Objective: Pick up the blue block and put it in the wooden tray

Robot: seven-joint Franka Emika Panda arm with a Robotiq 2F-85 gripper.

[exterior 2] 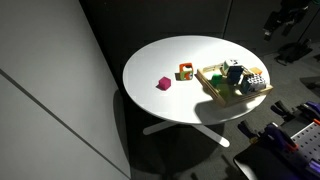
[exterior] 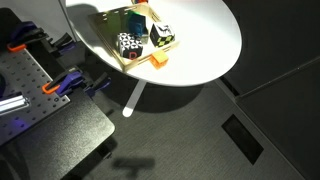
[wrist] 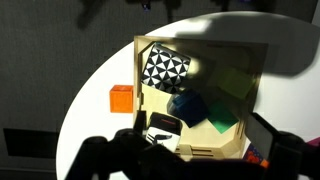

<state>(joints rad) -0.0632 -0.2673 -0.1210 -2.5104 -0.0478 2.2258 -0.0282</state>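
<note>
Wrist view, looking down past the gripper [wrist: 190, 160]. White round table [wrist: 100, 70] fills the ground beyond the jaws and is partly shadowed. The same table shows in both exterior views [exterior: 205, 40] [exterior 2: 160, 55].

Wooden tray [wrist: 200, 42] lies straight ahead of the jaws, its near edge hidden behind the gripper body. It sits near the table's edge in an exterior view [exterior 2: 218, 93].

The gripper is a dark silhouette along the bottom of the wrist view. One finger [wrist: 95, 160] stands far out on one side, its mate far out on the other. The jaws are spread wide and nothing is held between them.

Inside the tray:
- black-and-white patterned cube [wrist: 165, 68], at the far end from the jaws, offset toward one finger
- blue block [wrist: 188, 107], just ahead of the jaws and about midway between the fingers, resting on the tray floor
- green piece [wrist: 225, 120], just beside the blue block; I cannot tell whether they touch
- small white-and-black object [wrist: 163, 125], closest to the jaws and partly hidden

Outside the tray:
- orange block [wrist: 121, 98], on the table just beside the tray's rim, off to the side of the jaws
- pink piece [exterior 2: 163, 84], well apart from the tray, seen in an exterior view and at the right edge of the wrist view
</note>
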